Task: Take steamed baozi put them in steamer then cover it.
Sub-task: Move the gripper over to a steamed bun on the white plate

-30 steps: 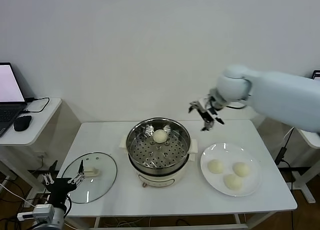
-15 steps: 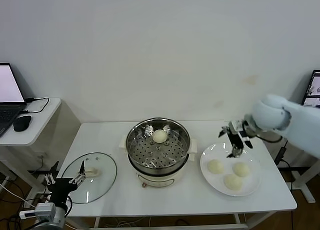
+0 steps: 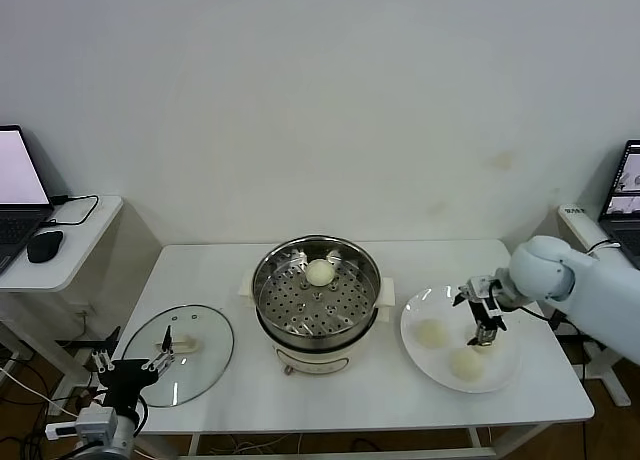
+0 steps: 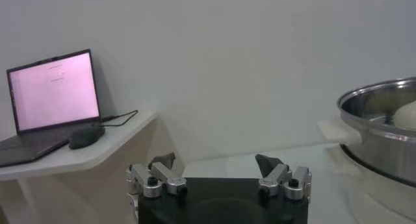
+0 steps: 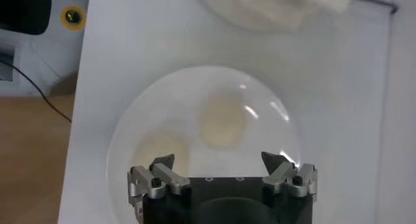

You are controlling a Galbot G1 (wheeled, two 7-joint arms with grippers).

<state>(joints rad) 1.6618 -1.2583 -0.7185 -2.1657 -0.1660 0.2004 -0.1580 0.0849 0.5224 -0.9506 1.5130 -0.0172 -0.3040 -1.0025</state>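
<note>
Done: one baozi (image 3: 319,272) in steamer (image 3: 317,298) | Left: probably three on plate (image 3: 412,327), cover (image 3: 179,354) off | right hand (image 3: 483,311) wide, empty

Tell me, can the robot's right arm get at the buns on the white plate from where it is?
Probably yes. The right end effector hangs open directly above the plate, over the far bun. The other buns lie uncovered, with nothing in the way.

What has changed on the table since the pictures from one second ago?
The right gripper moved from right of the round steel steamer down over the flat white plate, jaws open, covering one of three cream-white buns. The bun in the steamer, glass lid and left gripper stayed.
</note>
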